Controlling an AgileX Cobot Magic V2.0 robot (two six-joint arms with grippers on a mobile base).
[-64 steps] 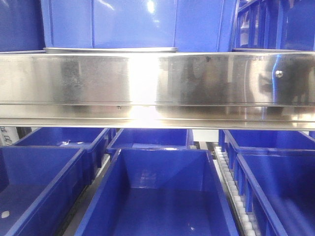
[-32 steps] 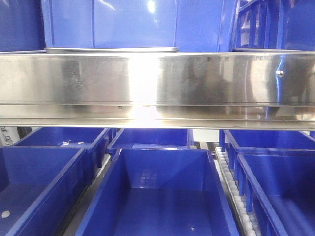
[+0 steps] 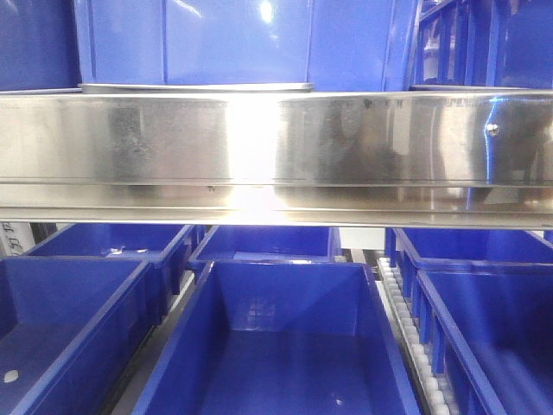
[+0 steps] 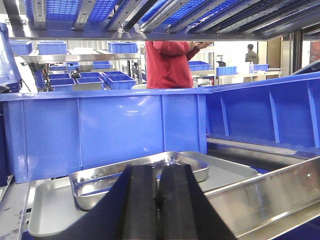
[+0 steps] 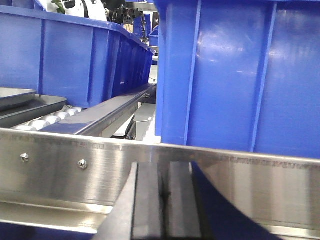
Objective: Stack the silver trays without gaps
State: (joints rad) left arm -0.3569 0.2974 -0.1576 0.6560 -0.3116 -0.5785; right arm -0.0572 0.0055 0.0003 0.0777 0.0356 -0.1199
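In the left wrist view a small shiny silver tray (image 4: 97,184) lies slightly askew inside a larger, flatter silver tray (image 4: 50,210) on the shelf, in front of a blue bin. My left gripper (image 4: 159,172) is shut and empty, its black fingers pressed together just before the small tray's near rim. My right gripper (image 5: 164,170) is shut and empty, close in front of the steel shelf rail (image 5: 75,160). Tray edges show at the far left of the right wrist view (image 5: 15,95). In the front view a thin tray rim (image 3: 194,87) shows above the rail; neither gripper shows there.
A long steel shelf rail (image 3: 276,147) crosses the front view. Blue bins stand above it (image 3: 233,43) and below it (image 3: 285,346). A blue bin (image 5: 235,75) stands right behind the rail at my right gripper. Rollers (image 5: 45,120) run beside it. A person in red (image 4: 170,62) stands behind the shelf.
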